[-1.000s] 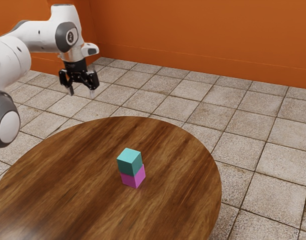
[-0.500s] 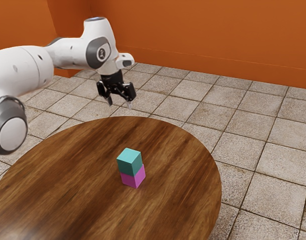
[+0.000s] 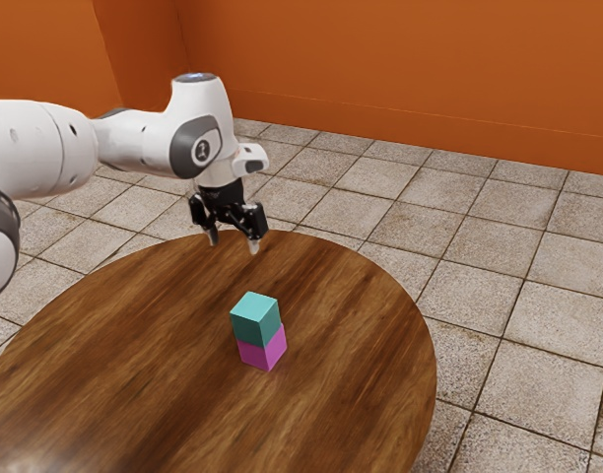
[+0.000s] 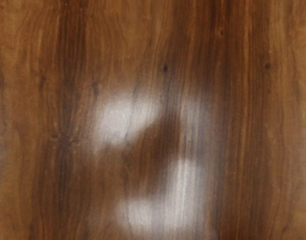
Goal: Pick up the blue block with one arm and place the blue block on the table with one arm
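Observation:
My gripper (image 3: pixel 234 246) hangs in the air in the exterior view, its fingers apart and nothing between them. It is higher than the blocks and offset from them toward the view's upper left. The teal-blue block (image 3: pixel 255 318) rests on top of a magenta block (image 3: pixel 263 350), the two stacked on the round wooden table (image 3: pixel 134 355). In the wrist view, bare wood of the table (image 4: pixel 118 60) lies under my hand, with pale reflections on it.
The table's curved edge runs below and past the gripper in the exterior view. Beyond it are floor tiles (image 3: pixel 489 227) and an orange wall (image 3: pixel 400 79).
My gripper has moved toward the exterior view's right and come down, nearer the table and the blocks. The stack stands as before.

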